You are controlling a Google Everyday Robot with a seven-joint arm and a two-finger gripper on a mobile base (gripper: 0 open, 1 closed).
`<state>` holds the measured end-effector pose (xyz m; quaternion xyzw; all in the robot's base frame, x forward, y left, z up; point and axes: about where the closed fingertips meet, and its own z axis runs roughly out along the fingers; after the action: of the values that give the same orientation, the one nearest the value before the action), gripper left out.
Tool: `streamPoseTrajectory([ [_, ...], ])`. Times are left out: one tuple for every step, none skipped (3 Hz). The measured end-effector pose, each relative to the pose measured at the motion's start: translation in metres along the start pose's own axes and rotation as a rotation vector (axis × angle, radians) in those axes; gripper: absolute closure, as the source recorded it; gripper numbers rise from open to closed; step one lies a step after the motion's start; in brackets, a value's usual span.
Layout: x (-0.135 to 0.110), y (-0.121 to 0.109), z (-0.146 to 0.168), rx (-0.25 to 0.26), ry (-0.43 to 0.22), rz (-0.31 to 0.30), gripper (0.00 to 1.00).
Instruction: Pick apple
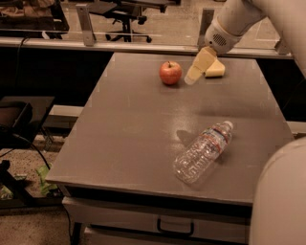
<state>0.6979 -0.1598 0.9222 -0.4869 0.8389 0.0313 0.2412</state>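
Note:
The small red-orange apple (170, 73) with a short dark stem stands upright at the far middle of the grey table (129, 129). My gripper (195, 72) hangs from the white arm that comes in from the upper right. Its pale tip is just to the right of the apple and a little above the table top, with a narrow gap between them. It holds nothing that I can see.
A pale yellow sponge (215, 69) lies right behind the gripper. A clear plastic bottle (203, 152) lies on its side at the near right. A rail and office chairs (125, 14) are beyond the far edge. A white robot part (279, 196) fills the lower right corner.

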Motion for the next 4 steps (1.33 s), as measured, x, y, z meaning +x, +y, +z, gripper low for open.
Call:
streamPoseTrajectory([
  [-0.007, -0.015, 0.033, 0.014, -0.016, 0.077, 0.00],
  [-0.019, -0.025, 0.056, 0.030, -0.033, 0.118, 0.00],
  [-0.032, -0.029, 0.075, 0.035, -0.038, 0.127, 0.00],
  [-0.043, -0.029, 0.092, 0.026, -0.038, 0.126, 0.00],
])
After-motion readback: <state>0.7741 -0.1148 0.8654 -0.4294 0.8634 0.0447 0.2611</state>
